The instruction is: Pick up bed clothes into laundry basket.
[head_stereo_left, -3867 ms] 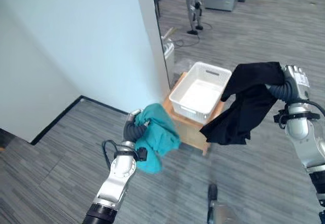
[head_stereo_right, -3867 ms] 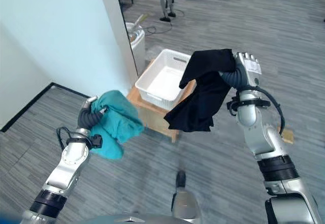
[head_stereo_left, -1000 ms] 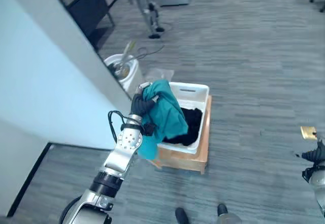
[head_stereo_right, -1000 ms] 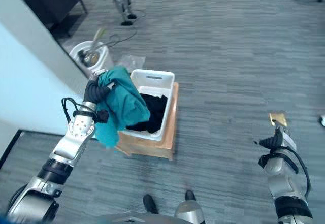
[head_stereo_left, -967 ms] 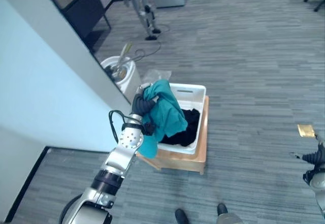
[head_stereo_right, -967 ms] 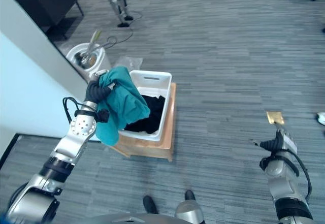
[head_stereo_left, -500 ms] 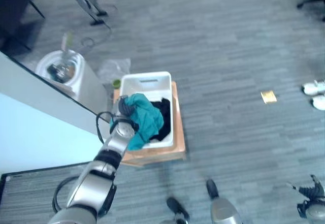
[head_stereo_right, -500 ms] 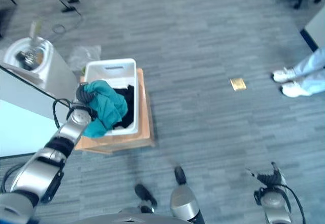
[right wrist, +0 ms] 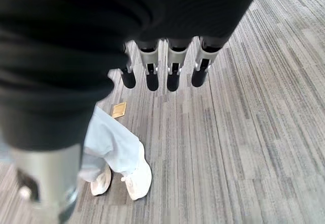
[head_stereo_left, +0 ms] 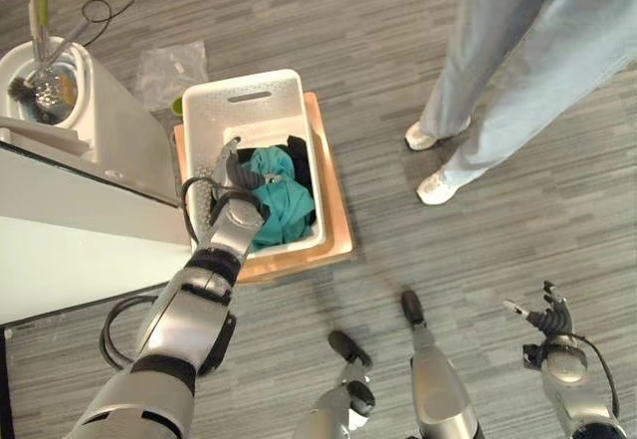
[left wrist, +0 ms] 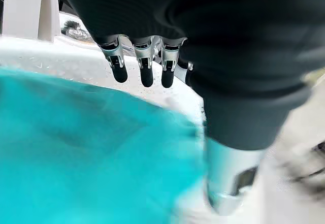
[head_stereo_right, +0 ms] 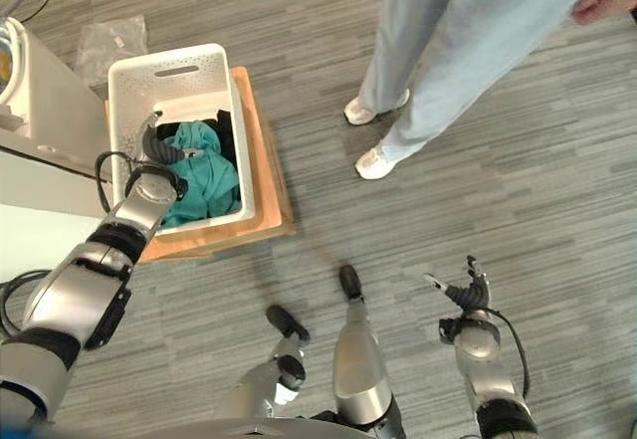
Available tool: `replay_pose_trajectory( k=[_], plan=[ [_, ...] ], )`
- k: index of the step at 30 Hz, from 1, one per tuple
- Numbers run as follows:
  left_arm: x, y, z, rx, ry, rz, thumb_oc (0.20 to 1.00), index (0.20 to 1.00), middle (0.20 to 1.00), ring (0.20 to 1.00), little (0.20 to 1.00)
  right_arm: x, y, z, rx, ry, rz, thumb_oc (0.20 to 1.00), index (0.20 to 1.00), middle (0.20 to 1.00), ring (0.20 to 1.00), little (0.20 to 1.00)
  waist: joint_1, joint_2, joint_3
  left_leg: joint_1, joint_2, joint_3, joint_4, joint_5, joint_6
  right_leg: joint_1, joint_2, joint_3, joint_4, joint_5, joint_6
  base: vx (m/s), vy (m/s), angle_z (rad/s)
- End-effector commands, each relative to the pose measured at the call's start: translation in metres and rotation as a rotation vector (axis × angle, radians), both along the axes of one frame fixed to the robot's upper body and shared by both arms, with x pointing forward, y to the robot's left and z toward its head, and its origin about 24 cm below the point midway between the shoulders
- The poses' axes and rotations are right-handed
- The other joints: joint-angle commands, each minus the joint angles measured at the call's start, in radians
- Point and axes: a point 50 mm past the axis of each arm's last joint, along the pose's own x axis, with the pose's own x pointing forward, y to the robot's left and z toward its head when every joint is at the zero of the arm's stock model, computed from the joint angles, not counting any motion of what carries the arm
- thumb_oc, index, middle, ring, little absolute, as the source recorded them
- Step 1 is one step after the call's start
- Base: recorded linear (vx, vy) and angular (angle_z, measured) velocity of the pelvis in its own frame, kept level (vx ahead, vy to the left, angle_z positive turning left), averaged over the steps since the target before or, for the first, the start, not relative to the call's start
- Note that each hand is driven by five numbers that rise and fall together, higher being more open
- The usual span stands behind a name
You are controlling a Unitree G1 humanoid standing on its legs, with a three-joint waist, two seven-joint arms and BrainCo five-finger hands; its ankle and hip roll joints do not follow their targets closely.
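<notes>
Left hand [head_stereo_left: 235, 172] over white perforated plastic laundry basket [head_stereo_left: 257, 94] at ten o'clock, fingers straight, released, hovering just above crumpled teal cloth [head_stereo_left: 280, 203] lying inside atop black garment [head_stereo_left: 299, 150]. Likely just dropped. Right hand [head_stereo_right: 464, 296] splayed, idle, five o'clock.

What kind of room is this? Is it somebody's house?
Probably not a house; it looks more like an office or a test room. The floor is grey striped carpet, a white laundry basket sits on a low wooden stand, and a person in light trousers stands watching.
</notes>
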Motion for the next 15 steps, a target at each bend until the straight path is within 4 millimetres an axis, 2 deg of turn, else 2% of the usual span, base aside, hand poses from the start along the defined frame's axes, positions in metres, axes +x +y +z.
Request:
replay_pose_trajectory(
  k=[1, 5, 8, 9, 10, 11, 13, 15],
  plan=[
    [-0.024, -0.043, -0.032, -0.174, 0.049, -0.062, 1.0, 1.0, 1.0, 1.0, 1.0, 0.046, 0.015, 0.043, 0.022, -0.205, 0.079, 1.0, 1.0, 1.0, 1.0, 1.0, 0.089, 0.075, -0.043, 0.085, 0.19, -0.046, 0.008, 0.065, -0.206, 0.025, -0.048, -0.12, 0.014, -0.09, 0.047, 0.02, -0.007, -0.09],
    [-0.026, -0.043, -0.026, -0.217, 0.016, -0.076, 1.0, 1.0, 1.0, 1.0, 1.0, 0.042, 0.012, 0.046, -0.007, -0.212, 0.095, 1.0, 1.0, 1.0, 1.0, 1.0, 0.092, 0.068, -0.052, 0.091, 0.189, -0.057, 0.008, 0.061, -0.204, 0.043, -0.047, -0.127, 0.014, -0.097, 0.045, 0.01, -0.007, 0.29],
    [-0.038, -0.035, -0.003, -0.294, -0.127, -0.116, 1.0, 1.0, 1.0, 1.0, 1.0, 0.043, 0.009, 0.06, -0.036, -0.276, 0.095, 1.0, 1.0, 1.0, 1.0, 1.0, 0.116, 0.056, -0.078, 0.105, 0.189, -0.076, 0.008, 0.055, -0.198, 0.077, -0.038, -0.133, 0.014, -0.108, 0.04, 0.02, -0.063, 0.2],
    [-0.05, -0.027, 0.011, -0.334, -0.219, -0.13, 1.0, 1.0, 1.0, 1.0, 1.0, 0.045, 0.009, 0.073, -0.049, -0.331, 0.099, 1.0, 1.0, 1.0, 1.0, 1.0, 0.136, 0.036, -0.103, 0.126, 0.191, -0.09, 0.008, 0.049, -0.197, 0.109, -0.035, -0.146, 0.014, -0.115, 0.04, 0.03, -0.081, 0.14],
    [-0.053, -0.026, 0.013, -0.349, -0.237, -0.13, 1.0, 1.0, 1.0, 1.0, 1.0, 0.048, 0.012, 0.077, -0.049, -0.351, 0.113, 1.0, 1.0, 1.0, 1.0, 1.0, 0.143, 0.028, -0.112, 0.133, 0.192, -0.097, 0.008, 0.048, -0.197, 0.12, -0.033, -0.15, 0.014, -0.118, 0.039, 0.07, -0.126, 0.26],
    [-0.058, -0.022, 0.019, -0.376, -0.279, -0.113, 1.0, 1.0, 1.0, 1.0, 1.0, 0.054, 0.02, 0.087, -0.043, -0.39, 0.151, 1.0, 1.0, 1.0, 1.0, 1.0, 0.169, 0.0, -0.145, 0.153, 0.197, -0.108, 0.008, 0.046, -0.198, 0.153, -0.028, -0.164, 0.014, -0.127, 0.037, 0.06, -0.096, 0.29],
    [-0.059, -0.022, 0.021, -0.384, -0.289, -0.111, 1.0, 1.0, 1.0, 1.0, 1.0, 0.056, 0.024, 0.088, -0.046, -0.392, 0.166, 1.0, 1.0, 1.0, 1.0, 1.0, 0.177, -0.006, -0.159, 0.154, 0.2, -0.11, 0.008, 0.05, -0.2, 0.154, -0.026, -0.167, 0.014, -0.124, 0.036, 0.04, -0.05, 0.25],
    [-0.065, -0.019, 0.024, -0.449, -0.312, -0.11, 1.0, 1.0, 1.0, 1.0, 1.0, 0.061, 0.036, 0.092, -0.054, -0.404, 0.212, 1.0, 1.0, 1.0, 1.0, 1.0, 0.206, -0.028, -0.193, 0.164, 0.208, -0.121, 0.008, 0.051, -0.203, 0.175, -0.023, -0.186, 0.014, -0.126, 0.035, 0.04, -0.047, 0.17]
  ],
)
